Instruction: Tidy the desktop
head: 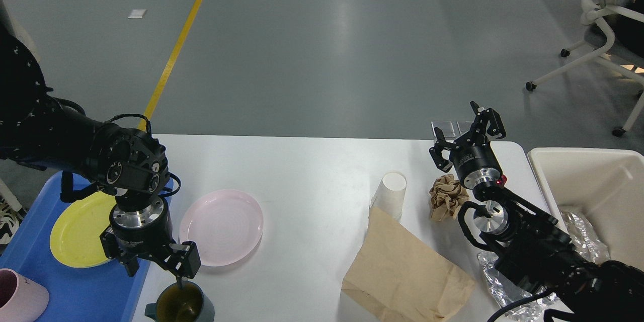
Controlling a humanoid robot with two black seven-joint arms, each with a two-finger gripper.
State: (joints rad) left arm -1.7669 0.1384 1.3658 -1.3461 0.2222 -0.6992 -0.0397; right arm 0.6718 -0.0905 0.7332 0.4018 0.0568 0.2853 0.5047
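Observation:
The white desktop [302, 171] carries a pink plate [221, 226], a white paper cup [390, 193], a crumpled brown paper ball [445, 196], a flat brown paper bag [402, 271] and crumpled foil [503, 282]. A dark green mug [181, 304] stands at the front edge. My left gripper [157, 265] points down just above the mug, fingers spread. My right gripper [465, 136] is open and empty, raised over the far edge just beyond the paper ball.
A blue tray [75, 287] at the left holds a yellow plate [75, 231] and a pink cup [20, 299]. A cream-white bin [593, 176] at the right holds some foil [583, 236]. An office chair [604, 30] stands on the floor at the far right.

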